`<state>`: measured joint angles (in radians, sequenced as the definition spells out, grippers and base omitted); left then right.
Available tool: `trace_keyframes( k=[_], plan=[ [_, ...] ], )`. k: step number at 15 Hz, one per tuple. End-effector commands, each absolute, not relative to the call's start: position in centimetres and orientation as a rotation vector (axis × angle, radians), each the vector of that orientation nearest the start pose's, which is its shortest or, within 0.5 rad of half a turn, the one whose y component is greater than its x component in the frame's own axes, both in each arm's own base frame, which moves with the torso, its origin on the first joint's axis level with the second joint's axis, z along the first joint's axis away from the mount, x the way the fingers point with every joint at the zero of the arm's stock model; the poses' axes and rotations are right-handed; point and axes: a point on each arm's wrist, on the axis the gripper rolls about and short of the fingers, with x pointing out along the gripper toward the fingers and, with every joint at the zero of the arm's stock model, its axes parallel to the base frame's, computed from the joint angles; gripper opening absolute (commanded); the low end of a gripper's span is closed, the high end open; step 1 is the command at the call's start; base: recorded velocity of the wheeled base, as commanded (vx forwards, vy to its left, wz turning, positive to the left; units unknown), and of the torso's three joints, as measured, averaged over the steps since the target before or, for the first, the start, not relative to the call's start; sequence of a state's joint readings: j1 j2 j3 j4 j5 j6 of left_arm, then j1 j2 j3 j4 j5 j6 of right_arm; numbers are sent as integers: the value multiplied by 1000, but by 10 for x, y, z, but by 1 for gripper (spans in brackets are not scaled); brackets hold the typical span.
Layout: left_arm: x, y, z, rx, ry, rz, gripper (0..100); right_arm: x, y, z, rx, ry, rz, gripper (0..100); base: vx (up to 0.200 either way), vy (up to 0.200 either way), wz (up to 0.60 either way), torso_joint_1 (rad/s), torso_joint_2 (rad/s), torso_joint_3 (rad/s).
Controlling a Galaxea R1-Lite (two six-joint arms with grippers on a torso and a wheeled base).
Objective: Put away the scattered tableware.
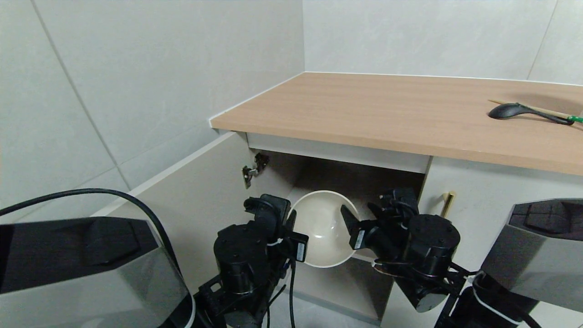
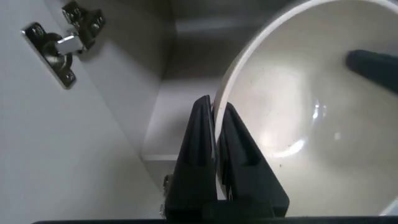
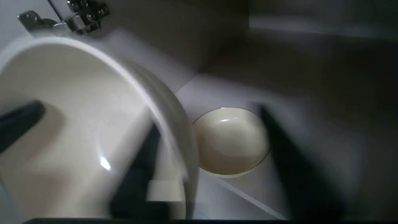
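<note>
Shows a large cream bowl tipped at the open cabinet, under the worktop. Pinches its rim with left gripper jaws; straddles the opposite rim with right gripper jaws spread. Probably rigid, glazed, slippery, breakable: best gripped at the rim.

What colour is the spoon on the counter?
The spoon is black; the head view shows it best.

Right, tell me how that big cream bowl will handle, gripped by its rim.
The large glossy cream bowl looks rigid and probably ceramic, so likely heavy and chippable. Its glazed rim, pinched in the jaws of the left gripper, may slip or swing. Being rounded, it could rock when set down.
</note>
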<state>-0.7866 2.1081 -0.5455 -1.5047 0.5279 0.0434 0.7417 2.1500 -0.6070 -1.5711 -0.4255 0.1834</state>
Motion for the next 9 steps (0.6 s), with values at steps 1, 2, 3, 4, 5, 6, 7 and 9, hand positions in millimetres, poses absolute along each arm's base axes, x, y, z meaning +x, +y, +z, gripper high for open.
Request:
trace_keyframes(
  k=[1, 2, 3, 4, 5, 6, 7, 9],
  plan=[
    [241, -225, 78, 77, 38, -259, 0, 261, 227, 79, 194, 13, 320, 100, 0, 0, 0, 0, 0, 0],
    [241, -225, 78, 77, 40, -259, 0, 259, 227, 78, 189, 17, 322, 100, 0, 0, 0, 0, 0, 0],
    [240, -225, 78, 77, 38, -260, 0, 255, 227, 77, 182, 26, 328, 100, 0, 0, 0, 0, 0, 0],
    [241, -225, 79, 75, 36, -259, 0, 251, 225, 77, 178, 33, 332, 100, 0, 0, 0, 0, 0, 0],
    [241, -225, 81, 71, 31, -258, 0, 247, 223, 79, 175, 37, 336, 100, 0, 0, 0, 0, 0, 0],
    [240, -224, 85, 62, 20, -258, 0, 243, 220, 81, 172, 42, 337, 100, 0, 0, 0, 0, 0, 0],
    [240, -222, 89, 56, 12, -255, 0, 238, 216, 80, 163, 55, 337, 100, 0, 0, 0, 0, 0, 0],
    [243, -215, 95, 47, -1, -232, 0, 223, 204, 74, 129, 105, 337, 100, 0, 0, 0, 0, 0, 0]
  ],
)
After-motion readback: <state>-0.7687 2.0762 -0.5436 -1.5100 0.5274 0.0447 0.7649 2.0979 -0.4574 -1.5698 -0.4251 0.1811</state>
